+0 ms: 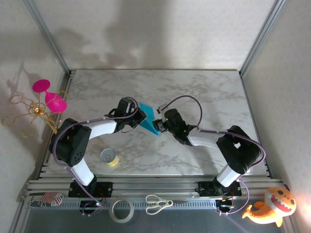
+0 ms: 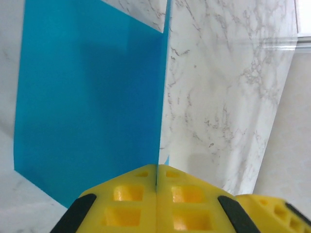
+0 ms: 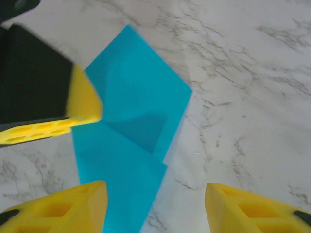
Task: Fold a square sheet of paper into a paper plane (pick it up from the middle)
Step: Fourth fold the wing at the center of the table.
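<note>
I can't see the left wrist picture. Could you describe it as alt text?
The left gripper, its yellow fingers pressed shut, pinches the edge of a teal-blue sheet of paper, which spreads away to the left above a white marble table.

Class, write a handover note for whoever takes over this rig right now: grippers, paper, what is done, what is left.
Left gripper: shut on the blue paper, pinching a folded edge.
Right gripper: open close to the paper, gripping nothing.
Paper: held up above the middle of the table, between the arms.
Done: picked up, one crease showing.
Left: remaining folds; no plane shape yet.
</note>
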